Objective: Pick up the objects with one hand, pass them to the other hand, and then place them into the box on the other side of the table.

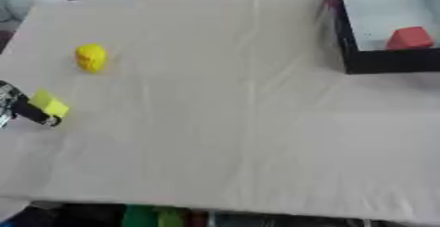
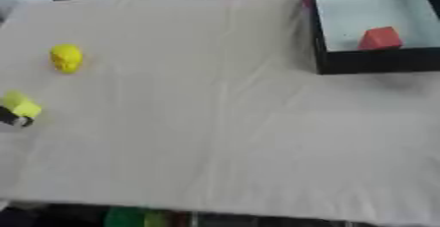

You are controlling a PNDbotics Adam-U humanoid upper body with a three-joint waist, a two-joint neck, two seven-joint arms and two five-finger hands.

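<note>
Reaching in from the left edge, my left hand [image 1: 19,107] shows only in part: dark fingers [image 1: 34,114] with a bit of silver behind them, low over the bench [image 1: 232,123]. A small yellow-green block [image 1: 49,104] sits against those fingers, and they appear to be closed on it, pinching it at its lower side. The block is tilted, 1 corner pointing up and toward the far side. I cannot tell whether it is lifted clear of the cloth or touching it.

My right hand shows in neither view.

Beyond the block, farther from me and a little to the right, lies a rounded yellow object [image 1: 91,57], standing alone on the cloth and apart from my fingers. Its exact shape is too blurred to make out.

A pale, wrinkled cloth covers the bench, with a long crease running from the far edge toward me near the middle.

At the far right corner stands the box [image 2: 378,63], with black walls and a pale blue-white floor. Inside it lies 1 red block [image 2: 380,38], close to the near wall and near the middle of the floor from left to right. The box is well apart from both yellow things, across the width of the bench.

Along the near edge, below the cloth, something green [image 1: 142,217] shows against a dark background.
</note>
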